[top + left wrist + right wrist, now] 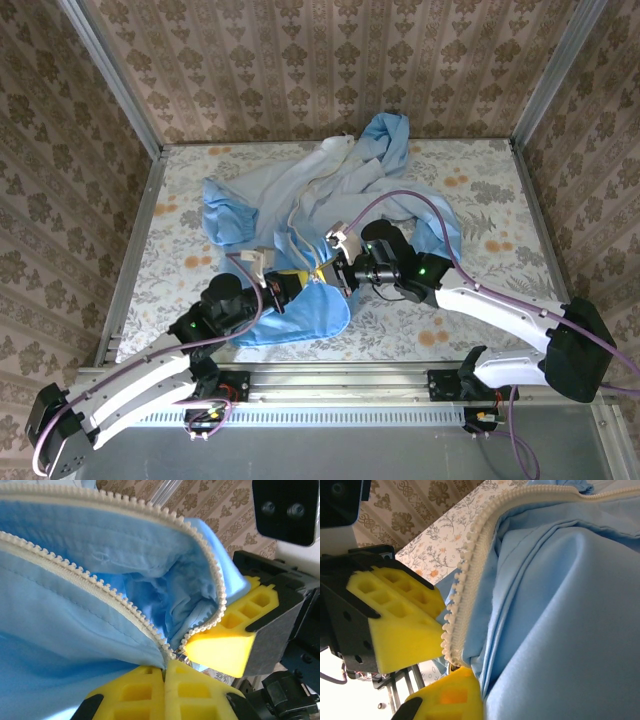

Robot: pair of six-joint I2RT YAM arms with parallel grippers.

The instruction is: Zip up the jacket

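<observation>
Lying crumpled on the surface (480,190), the jacket (330,180) has the bottom of its open zipper (100,587) clamped by the clenched left pincer (165,672) and clenched right pincer (338,272), tips nearly touching.

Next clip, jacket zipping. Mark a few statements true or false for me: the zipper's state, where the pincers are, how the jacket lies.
1. The zipper is fully closed. False: its two tooth rows stand apart and meet only at the bottom end.
2. The left pincer is shut right where the rows meet. True.
3. The jacket is spread out flat. False: it lies crumpled on the table.
4. The right pincer is close beside the left one, at the jacket's near edge. True.
</observation>
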